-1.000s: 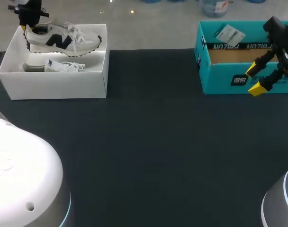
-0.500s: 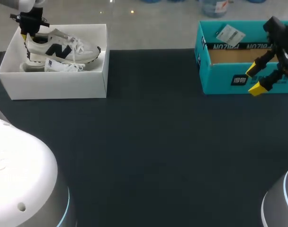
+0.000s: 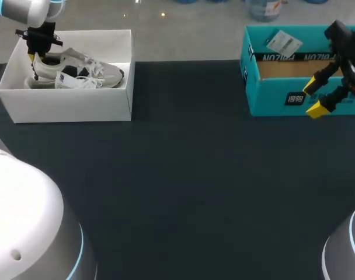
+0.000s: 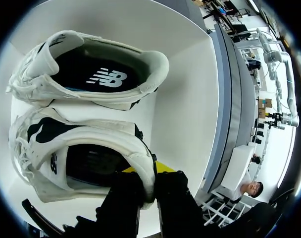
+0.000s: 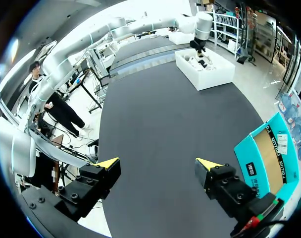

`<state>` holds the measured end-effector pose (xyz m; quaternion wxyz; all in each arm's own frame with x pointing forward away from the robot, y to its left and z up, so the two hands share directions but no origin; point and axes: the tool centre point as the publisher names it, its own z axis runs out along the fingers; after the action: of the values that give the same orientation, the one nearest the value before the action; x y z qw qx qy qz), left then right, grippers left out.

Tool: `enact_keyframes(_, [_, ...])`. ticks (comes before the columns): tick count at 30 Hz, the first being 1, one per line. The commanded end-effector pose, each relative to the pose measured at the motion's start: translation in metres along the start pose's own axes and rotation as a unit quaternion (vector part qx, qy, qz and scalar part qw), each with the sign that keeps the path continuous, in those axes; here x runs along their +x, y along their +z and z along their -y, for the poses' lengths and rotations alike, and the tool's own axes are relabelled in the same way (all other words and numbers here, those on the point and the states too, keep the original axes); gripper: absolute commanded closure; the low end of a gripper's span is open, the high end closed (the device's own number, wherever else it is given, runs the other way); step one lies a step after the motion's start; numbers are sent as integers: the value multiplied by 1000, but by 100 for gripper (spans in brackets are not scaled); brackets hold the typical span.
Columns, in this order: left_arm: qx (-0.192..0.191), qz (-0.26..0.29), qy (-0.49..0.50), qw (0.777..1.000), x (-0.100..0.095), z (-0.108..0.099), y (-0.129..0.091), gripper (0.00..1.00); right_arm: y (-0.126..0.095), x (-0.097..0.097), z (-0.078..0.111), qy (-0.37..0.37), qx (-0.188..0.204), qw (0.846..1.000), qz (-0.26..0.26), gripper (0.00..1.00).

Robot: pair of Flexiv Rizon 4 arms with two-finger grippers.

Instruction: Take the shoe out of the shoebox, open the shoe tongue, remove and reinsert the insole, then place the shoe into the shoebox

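Left gripper (image 4: 148, 174): clamped on the heel collar of the shoe (image 4: 76, 158), one finger inside the opening, the other outside against the heel. Pinching only a thin fold of padding. Found in the upper left of the head view, over the back end of the white shoebox (image 3: 72, 108).

Shoe: low inside the shoebox, heel under the gripper, toe pointing toward the middle of the frame. Lying just beside the second shoe (image 4: 91, 74), apparently touching it along one side; laces of the pair close together.

Right gripper (image 3: 315, 97): spread wide, holding nothing. Hanging at the right edge of the head view in front of the teal box (image 3: 271, 105), well apart from the work.

Risks, as judged:
- Likely to slip or pivot toe-down in so narrow a pinch on soft material.
- Could snag laces on the second shoe and drag it along.
- Could catch the toe on the shoebox wall and tip or shift the light box across the dark table (image 3: 183, 186).
- If let go here, may come to rest tilted against its mate, not flat.
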<state>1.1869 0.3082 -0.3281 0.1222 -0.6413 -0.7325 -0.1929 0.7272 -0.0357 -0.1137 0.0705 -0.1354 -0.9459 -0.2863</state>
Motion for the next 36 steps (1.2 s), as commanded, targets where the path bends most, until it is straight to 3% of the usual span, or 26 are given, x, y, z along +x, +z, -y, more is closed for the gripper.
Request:
enact_keyframes(1, [2, -4, 1, 1000, -4, -5, 7, 100, 1, -1, -1, 0, 2, 1000, -1, 0])
enact_keyframes(6, [8, -9, 1, 1000, -6, -4, 12, 100, 1, -1, -1, 0, 2, 1000, -1, 0])
enact_keyframes(7, [11, -8, 5, 1000, -6, -3, 13, 63, 1, -1, -1, 0, 2, 1000, -1, 0])
enact_keyframes(8, [12, -7, 5, 1000, -6, -3, 13, 53, 1, -1, -1, 0, 2, 1000, -1, 0])
enact_keyframes(9, [12, -7, 7, 1000, -6, -2, 13, 22, 1, -1, -1, 0, 2, 1000, -1, 0])
enact_keyframes(10, [13, -7, 7, 1000, -6, -2, 13, 2, 1, -1, -1, 0, 2, 1000, -1, 0])
enact_keyframes(21, [3, 12, -5, 1000, -1, 1, -4, 0, 1, -1, -1, 0, 2, 1000, -1, 0])
enact_keyframes(31, [-1, 75, -43, 996, 14, 17, -55, 0, 1, -1, -1, 0, 2, 1000, -1, 0])
enact_keyframes(36, [15, 122, -37, 992, 23, 36, -78, 0, 1, -1, -1, 0, 2, 1000, -1, 0])
